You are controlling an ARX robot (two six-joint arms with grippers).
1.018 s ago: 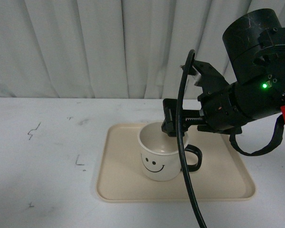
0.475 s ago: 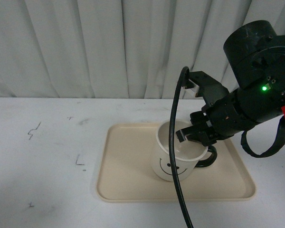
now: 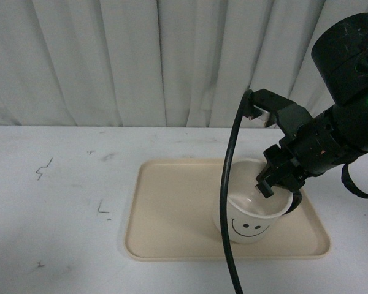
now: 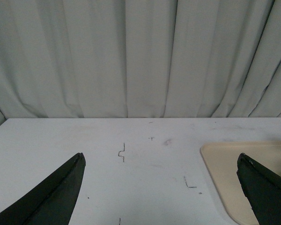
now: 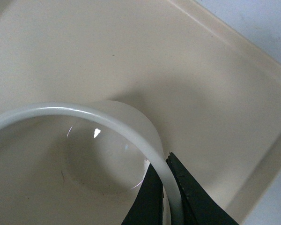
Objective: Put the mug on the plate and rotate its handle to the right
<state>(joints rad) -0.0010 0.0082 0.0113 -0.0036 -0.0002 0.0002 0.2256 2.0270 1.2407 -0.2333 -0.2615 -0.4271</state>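
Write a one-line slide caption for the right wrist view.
Right gripper pinches the rim of the mug from both sides, over the plate.

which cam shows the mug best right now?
Front view: most of the mug on the plate, smiley toward camera, right gripper on its rim. Right wrist view shows only rim and inside, pinched. Left wrist view has just a sliver of the mug and a plate corner.
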